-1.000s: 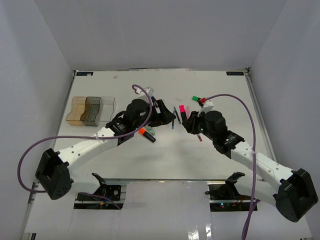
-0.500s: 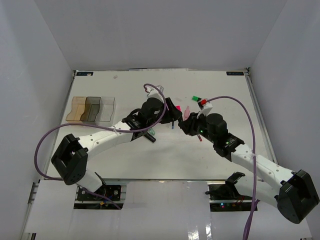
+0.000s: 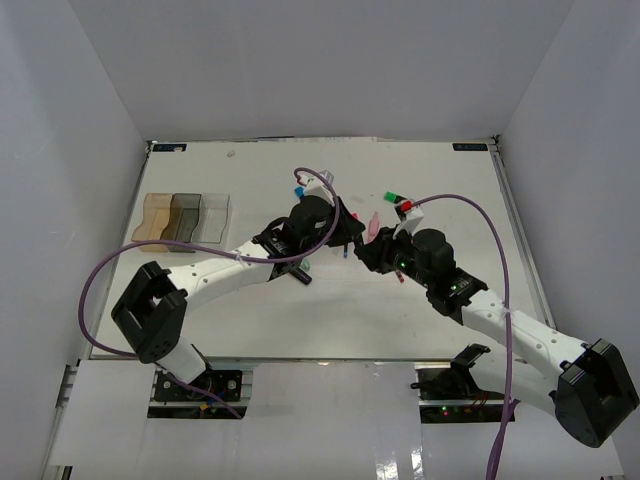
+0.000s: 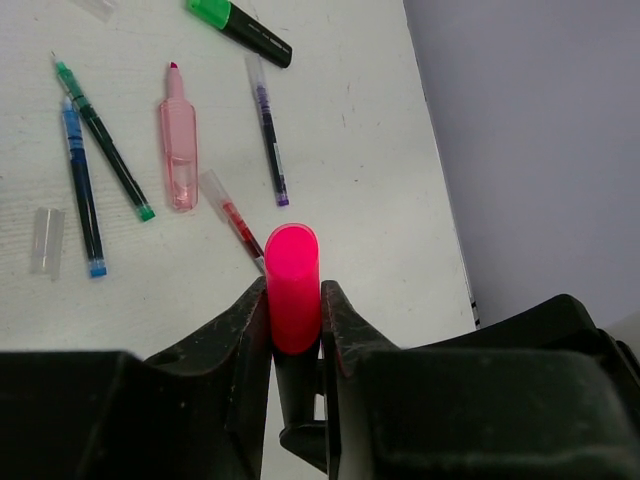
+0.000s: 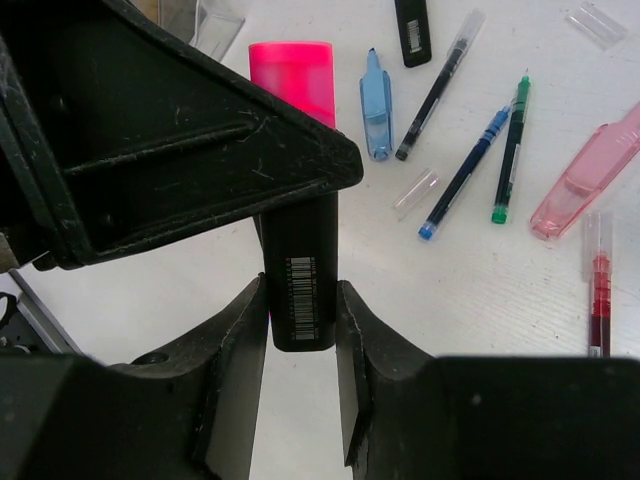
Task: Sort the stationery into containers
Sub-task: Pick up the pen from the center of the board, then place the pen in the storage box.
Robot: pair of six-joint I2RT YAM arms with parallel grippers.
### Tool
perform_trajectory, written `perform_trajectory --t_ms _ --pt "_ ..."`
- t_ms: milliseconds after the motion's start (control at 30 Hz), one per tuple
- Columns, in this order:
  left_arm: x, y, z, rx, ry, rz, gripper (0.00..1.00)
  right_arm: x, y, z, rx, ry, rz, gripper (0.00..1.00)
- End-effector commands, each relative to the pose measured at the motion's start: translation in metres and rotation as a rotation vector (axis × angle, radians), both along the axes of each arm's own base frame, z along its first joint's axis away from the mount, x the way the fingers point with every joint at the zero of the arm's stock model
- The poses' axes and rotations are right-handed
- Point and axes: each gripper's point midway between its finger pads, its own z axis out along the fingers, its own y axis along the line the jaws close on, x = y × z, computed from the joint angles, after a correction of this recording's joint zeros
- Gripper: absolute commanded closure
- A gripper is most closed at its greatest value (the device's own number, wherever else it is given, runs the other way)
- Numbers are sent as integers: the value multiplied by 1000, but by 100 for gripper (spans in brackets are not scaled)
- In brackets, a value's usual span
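A black highlighter with a pink cap [image 5: 292, 75] is held from both ends above the table. My right gripper [image 5: 300, 300] is shut on its black barcode body [image 5: 300, 270]. The jaws of my left gripper [image 4: 295, 315] press both sides of the pink cap [image 4: 292, 280]. In the top view the two grippers meet at mid-table, left [image 3: 350, 238] and right [image 3: 368, 250]. The containers [image 3: 185, 220], three joined amber, grey and clear boxes, stand far left, well away from both grippers.
Loose on the table lie a green-capped highlighter [image 4: 240, 25], a pink tapered piece [image 4: 178, 150], purple [image 4: 268, 130], green [image 4: 105, 140], blue [image 4: 82, 190] and red [image 4: 232, 215] pens. A blue tapered piece [image 5: 376, 105] lies near. Another highlighter [image 3: 300, 272] lies under the left arm.
My left arm has swung right to meet the right gripper, and its jaws have closed from wide open onto the pink cap. The right gripper has kept its hold and barely moved.
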Motion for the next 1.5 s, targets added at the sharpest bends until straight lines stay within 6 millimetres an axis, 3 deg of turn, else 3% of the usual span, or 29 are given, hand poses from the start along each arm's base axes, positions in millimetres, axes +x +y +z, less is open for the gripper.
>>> perform_trajectory --t_ms 0,33,100,133,200,300,367,433,467,533,567,633,733,933,1000,1033,1133,1300,1467 --pt "2 -4 29 -40 -63 -10 79 2 5 18 52 -53 11 69" --pt "3 -3 27 -31 -65 -10 80 2 5 18 51 -55 8 64" --pt "2 0 27 -2 -73 -9 81 3 3 16 35 -51 3 49" --pt "4 5 24 26 -72 8 82 3 3 15 23 -52 5 36" --pt "9 15 28 66 -100 30 82 3 0 12 1 -47 0 24" --pt "21 49 24 167 -110 100 82 2 -5 6 -46 -39 -3 3" --pt "34 86 18 255 -95 178 82 0 -6 4 -68 -36 5 5" --pt "43 118 26 315 -114 221 82 -2 -10 0 -100 -31 12 7" --pt "53 151 22 365 -83 277 82 -3 -11 -1 -109 -31 14 7" --pt "57 193 24 460 -67 323 83 -5 -13 -6 -135 -32 22 8" --pt "67 229 25 509 -53 409 83 -6 -14 -9 -142 -31 24 8" --pt "72 263 32 587 -59 466 83 -8 -15 -12 -154 -37 35 8" --pt "79 341 32 770 -4 600 84 -11 -15 -17 -167 -41 60 8" --pt "98 439 21 965 68 716 86 -23 -12 -28 -166 -47 125 8" --pt "110 451 8 1002 93 679 87 -27 -12 -33 -167 -55 147 9" --pt "114 475 12 1000 107 724 87 -27 -12 -34 -172 -63 154 9" --pt "127 500 -5 1055 152 716 87 -31 -12 -42 -178 -71 174 9" --pt "150 532 -30 1144 219 714 89 -39 -11 -42 -147 -91 203 9" --pt "161 552 -36 1188 200 750 83 -39 -18 -38 -148 -123 175 9"
